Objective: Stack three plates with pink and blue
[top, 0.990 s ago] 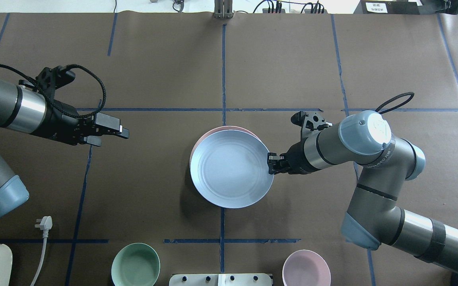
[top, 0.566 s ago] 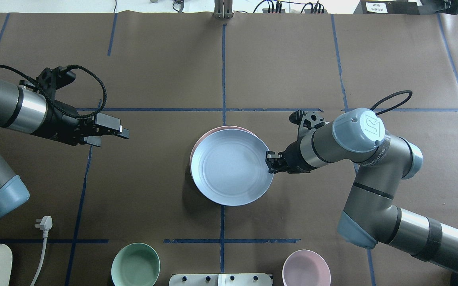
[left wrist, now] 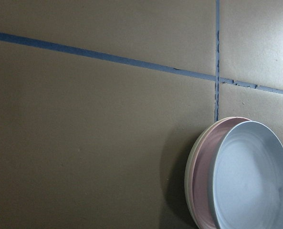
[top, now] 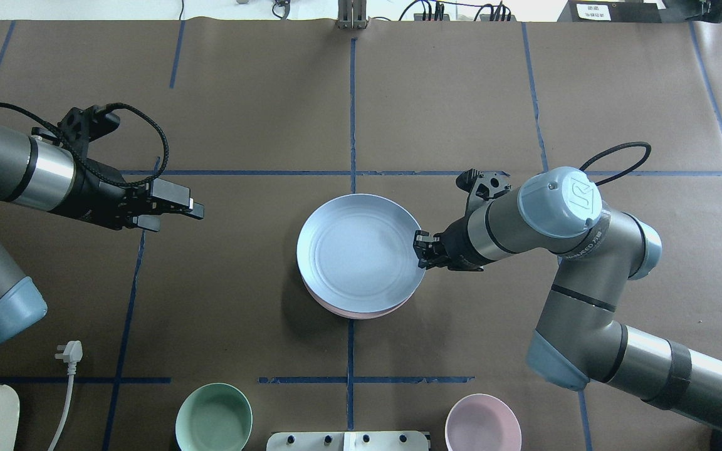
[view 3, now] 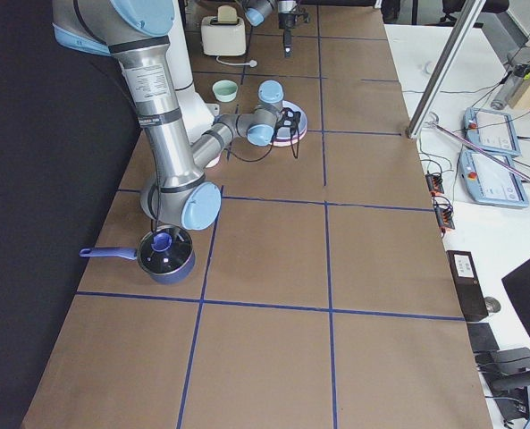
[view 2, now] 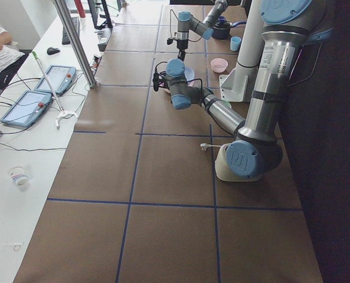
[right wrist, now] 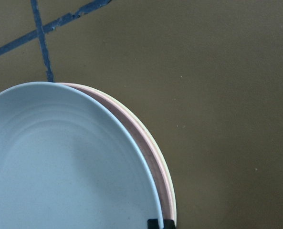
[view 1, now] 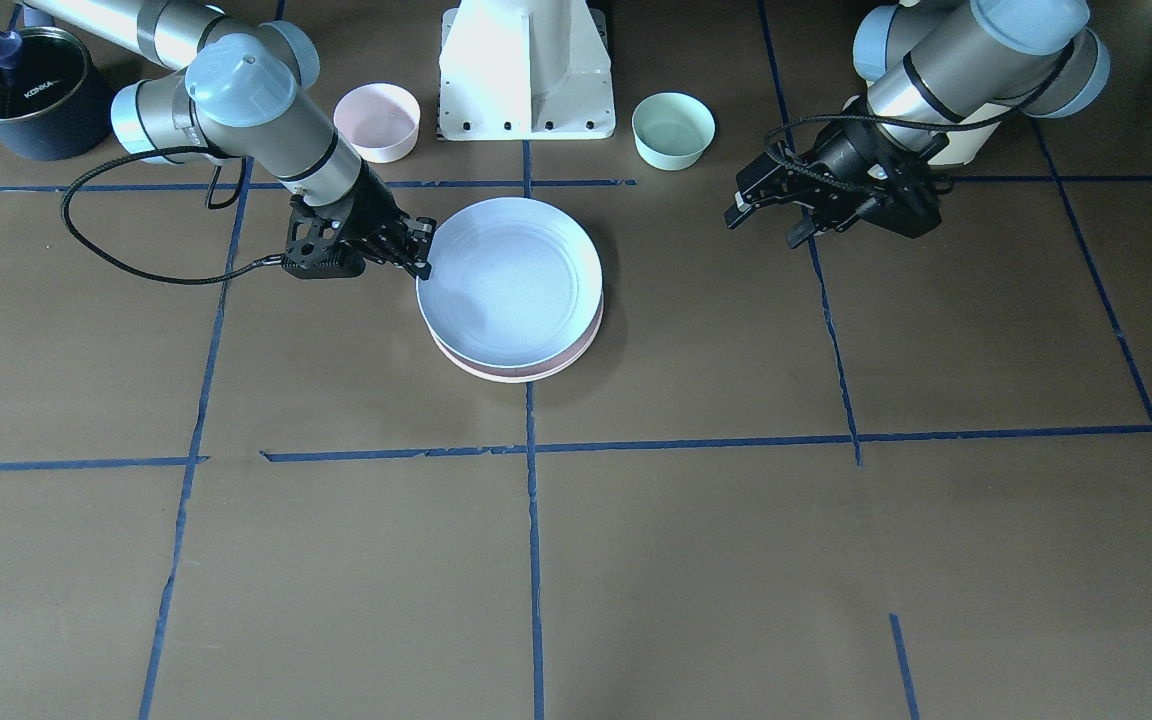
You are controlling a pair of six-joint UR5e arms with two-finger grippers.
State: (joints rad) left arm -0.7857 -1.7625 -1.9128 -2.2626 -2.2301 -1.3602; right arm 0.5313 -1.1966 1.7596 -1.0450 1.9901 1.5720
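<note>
Centrally, blue plate (top: 360, 252) over pink plate (left wrist: 200, 187).

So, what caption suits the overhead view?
Right gripper grips the pale blue plate over the pink plate; left gripper hovers aside, open.

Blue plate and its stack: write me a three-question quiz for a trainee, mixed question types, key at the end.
1. True or false: the left fingers hold the blue plate.
2. Which plate lies directly beneath the blue plate? A cream, B pink, C green.
3. Fill in: the right fingers grip the blue plate at its ____.

Key: 1 false, the left fingers are open and well apart from the stack. 2 B, the pink plate. 3 rim.
</note>
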